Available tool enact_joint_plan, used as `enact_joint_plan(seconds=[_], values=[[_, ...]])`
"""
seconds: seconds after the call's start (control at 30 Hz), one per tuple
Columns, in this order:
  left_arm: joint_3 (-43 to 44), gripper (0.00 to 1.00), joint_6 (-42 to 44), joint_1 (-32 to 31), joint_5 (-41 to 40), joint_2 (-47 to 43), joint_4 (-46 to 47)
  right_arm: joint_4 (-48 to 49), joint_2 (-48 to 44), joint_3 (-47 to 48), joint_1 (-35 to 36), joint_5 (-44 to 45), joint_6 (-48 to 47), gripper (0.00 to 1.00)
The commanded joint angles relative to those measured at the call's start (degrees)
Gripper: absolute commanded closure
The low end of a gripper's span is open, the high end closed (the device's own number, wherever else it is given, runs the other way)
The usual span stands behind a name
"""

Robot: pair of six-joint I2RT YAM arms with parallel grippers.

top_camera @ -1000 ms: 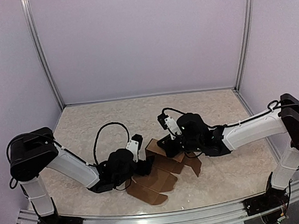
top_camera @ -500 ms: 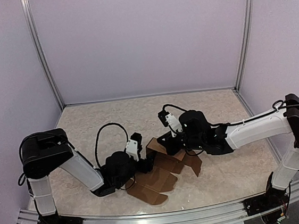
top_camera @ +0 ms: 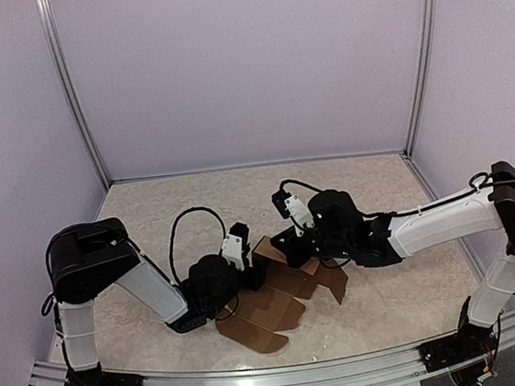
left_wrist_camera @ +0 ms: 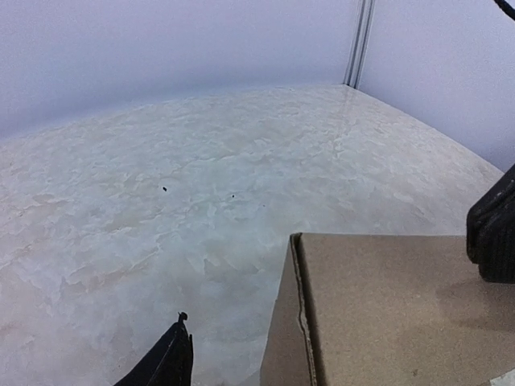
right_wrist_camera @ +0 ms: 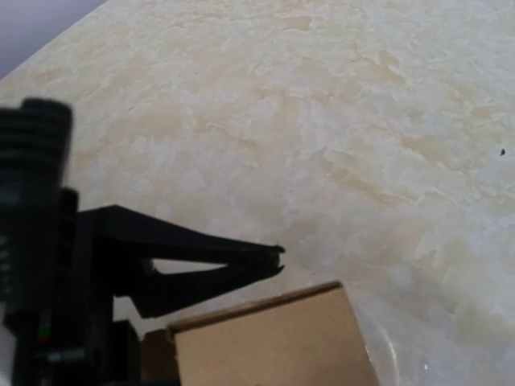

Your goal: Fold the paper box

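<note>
The paper box (top_camera: pixel 282 294) is a brown cardboard sheet lying partly unfolded between the arms, with one flap (top_camera: pixel 265 248) raised at its far left. My left gripper (top_camera: pixel 255 270) is low at that flap, open. In the left wrist view only one black finger (left_wrist_camera: pixel 169 363) shows, apart from the upright cardboard panel (left_wrist_camera: pixel 386 318); the other finger is hidden. My right gripper (top_camera: pixel 285 244) is at the far side of the raised flap, shut, its fingertips (right_wrist_camera: pixel 273 251) together just above a cardboard edge (right_wrist_camera: pixel 265 342) with nothing between them.
A black gripper part (left_wrist_camera: pixel 492 237) rests against the panel at the right edge of the left wrist view. The marbled tabletop (top_camera: pixel 195 209) stretches to the lilac back wall, with metal posts (top_camera: pixel 415 66) in the corners. The left arm's cable (top_camera: pixel 187 223) loops above its wrist.
The left arm has slid right, closer to the raised flap, with its jaws narrowing. The right arm shifted slightly early on and then held still, shut.
</note>
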Motion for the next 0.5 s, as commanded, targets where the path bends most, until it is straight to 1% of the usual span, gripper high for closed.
enact_joint_plan(seconds=[0.0,0.07,0.3,0.4,0.43,0.47], values=[[1.0,0.44,-0.1,1.0,0.4,2.0,0.5,-0.8,-0.6,0.6,0.5,0.0,-0.8,0.97],[0.8,0.48,-0.1,1.2,0.4,2.1,0.5,-0.6,-0.2,1.0,0.5,-0.2,-0.7,0.97],[0.8,0.7,-0.5,1.4,1.4,2.7,0.0,-0.5,2.2,4.1,0.5,-0.7,-0.9,0.97],[0.8,0.82,-0.2,1.5,1.5,2.6,-0.3,-0.6,3.7,6.1,0.4,-1.3,-0.8,0.98],[0.7,0.87,-0.1,1.4,1.6,2.5,-0.3,-0.5,4.2,6.7,0.4,-1.5,-0.8,0.98],[0.6,0.91,0.2,1.4,1.6,2.5,-0.4,-0.3,4.5,7.2,0.4,-1.7,-0.7,1.0]])
